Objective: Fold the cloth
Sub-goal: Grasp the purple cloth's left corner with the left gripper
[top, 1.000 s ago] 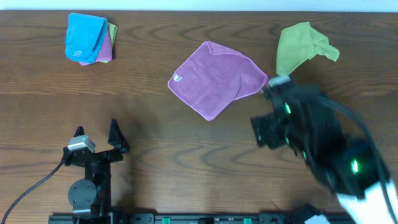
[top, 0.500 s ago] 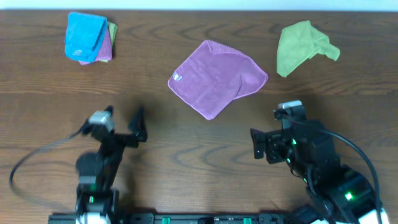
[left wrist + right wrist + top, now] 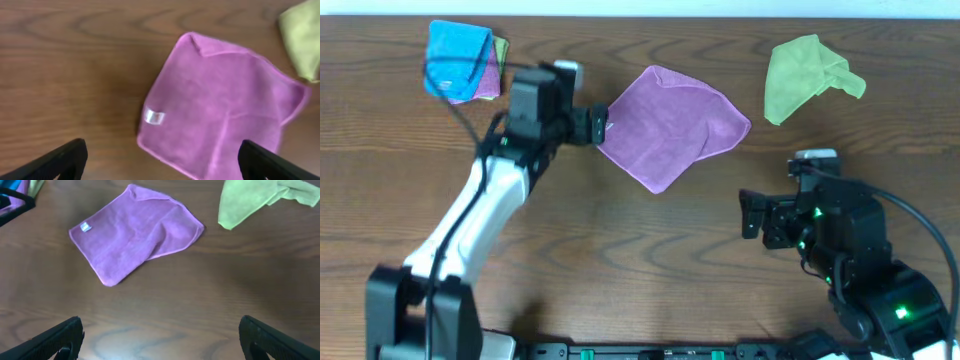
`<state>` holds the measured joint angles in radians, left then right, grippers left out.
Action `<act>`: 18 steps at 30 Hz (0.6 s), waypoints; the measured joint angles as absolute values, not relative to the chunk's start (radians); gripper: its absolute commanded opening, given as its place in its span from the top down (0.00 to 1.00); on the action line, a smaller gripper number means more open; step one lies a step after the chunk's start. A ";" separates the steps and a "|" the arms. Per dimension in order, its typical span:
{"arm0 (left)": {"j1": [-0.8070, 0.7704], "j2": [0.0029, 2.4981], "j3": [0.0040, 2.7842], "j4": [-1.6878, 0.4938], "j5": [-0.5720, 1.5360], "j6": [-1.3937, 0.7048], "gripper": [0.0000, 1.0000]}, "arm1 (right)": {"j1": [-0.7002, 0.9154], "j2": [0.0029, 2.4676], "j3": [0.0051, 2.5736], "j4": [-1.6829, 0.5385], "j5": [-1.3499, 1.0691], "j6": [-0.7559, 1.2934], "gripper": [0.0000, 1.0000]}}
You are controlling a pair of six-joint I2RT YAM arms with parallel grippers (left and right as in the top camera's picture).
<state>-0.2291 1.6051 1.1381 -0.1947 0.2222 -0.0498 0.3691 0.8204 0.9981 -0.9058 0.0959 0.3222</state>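
— Over the right side of the table [image 3: 620,290], the right gripper [image 3: 748,216] hangs released, well apart from the work. And the left one?

— The left gripper [image 3: 598,126], jaws spread, hovers beside the white tag [image 3: 154,117] of the purple cloth [image 3: 670,125], which lies mid-table. It is the approach step, I judge; next it must descend and pinch that corner.

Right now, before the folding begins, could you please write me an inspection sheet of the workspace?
Surface: wooden table, brown grain.
Job's things: purple cloth lies mostly flat at middle back, with a fold near its right corner; white tag at its left edge.
Clutter: lime-green cloth crumpled at back right; blue folded cloth on a small stack at back left.
Grippers: left claw open, at the cloth's tagged corner; right claw open, apart from the cloth.
Cables: black cable loops over the blue folded cloth.
Surroundings: pale strip behind the table.
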 measured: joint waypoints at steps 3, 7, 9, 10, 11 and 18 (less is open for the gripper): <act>-0.230 1.689 1.241 -0.270 0.184 -0.017 0.01 | 0.327 0.822 0.998 -0.901 0.086 0.329 0.01; -0.230 1.813 1.316 -0.347 0.172 0.004 0.01 | 0.284 0.827 0.999 -0.891 0.075 0.330 0.01; -0.230 1.854 1.325 -0.370 0.172 0.006 0.00 | 0.275 0.830 0.999 -0.885 0.071 0.330 0.01; -0.230 1.868 1.326 -0.382 0.172 0.006 0.00 | 0.273 0.831 0.999 -0.879 0.071 0.330 0.01; -0.230 1.884 1.327 -0.398 0.172 0.007 0.00 | 0.271 0.834 0.999 -0.873 0.071 0.330 0.01; -0.231 1.948 1.327 -0.446 0.179 0.017 0.11 | 0.269 0.870 0.999 -0.866 0.056 0.330 0.01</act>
<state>-0.2314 1.9480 1.3266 -0.4461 0.1791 0.0166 0.2691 0.8703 0.9985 -0.8661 0.0559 0.3302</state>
